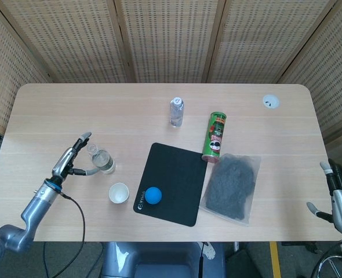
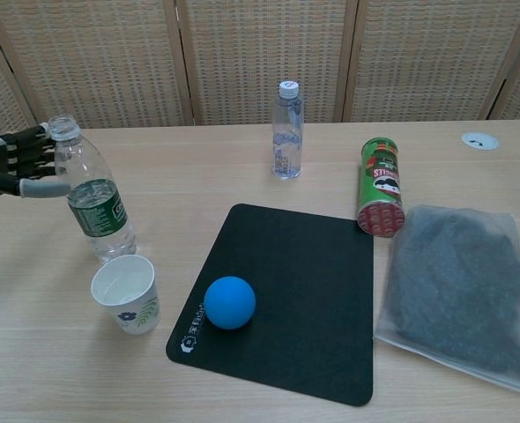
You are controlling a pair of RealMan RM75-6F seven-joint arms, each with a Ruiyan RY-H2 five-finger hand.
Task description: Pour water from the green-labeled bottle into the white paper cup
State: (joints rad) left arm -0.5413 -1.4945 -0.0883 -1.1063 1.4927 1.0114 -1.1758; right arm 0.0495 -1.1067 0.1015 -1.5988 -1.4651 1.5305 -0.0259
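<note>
The green-labeled bottle (image 2: 92,195) (image 1: 100,159) stands upright and uncapped on the table, just behind the white paper cup (image 2: 126,293) (image 1: 119,193). My left hand (image 1: 71,161) (image 2: 13,167) is off to the bottle's left with fingers spread, holding nothing and apart from it. My right hand (image 1: 340,194) shows at the lower right edge of the head view, fingers apart, off the table and empty.
A black mat (image 2: 282,298) carries a blue ball (image 2: 230,302). Behind it stands a capped clear bottle (image 2: 286,130). A green snack can (image 2: 381,186) lies right of the mat, next to a bag of dark material (image 2: 465,287). A white disc (image 2: 479,140) lies far right.
</note>
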